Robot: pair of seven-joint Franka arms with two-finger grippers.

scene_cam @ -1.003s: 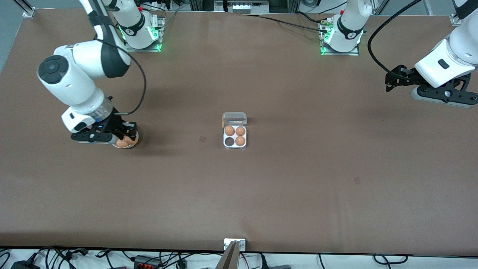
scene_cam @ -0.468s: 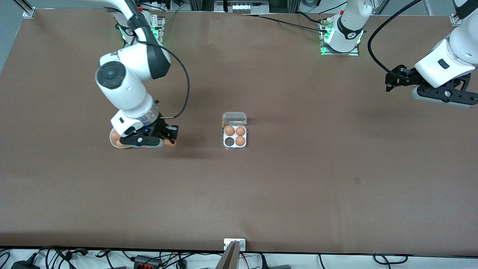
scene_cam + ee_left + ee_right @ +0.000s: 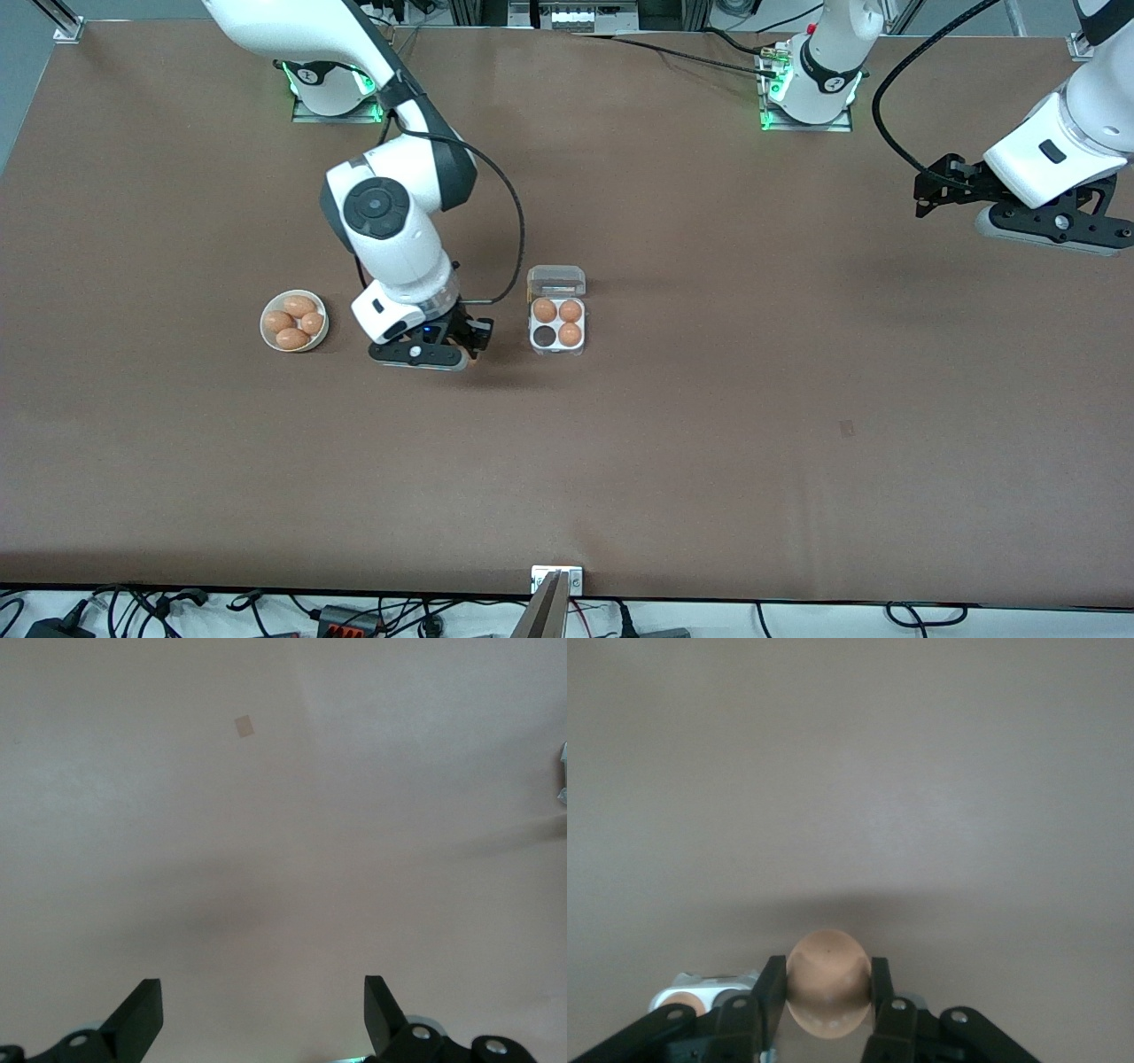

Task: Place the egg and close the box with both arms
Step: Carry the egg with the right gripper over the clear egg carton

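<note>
My right gripper is shut on one orange-brown egg and holds it over the bare table between the white bowl and the box. In the front view the hand hides most of this egg. The clear box stands mid-table with its lid open. It holds three eggs, and the cell nearest the front camera on the right arm's side is empty. The box's edge also shows in the right wrist view. My left gripper is open and empty, waiting high over the left arm's end of the table.
A round white bowl with several eggs sits toward the right arm's end, level with the box. A small dark patch marks the table. A metal bracket sits at the table edge nearest the front camera.
My right arm has lifted the egg out of the bowl and carried it toward the box, uncovering the bowl. The left arm has not moved.
</note>
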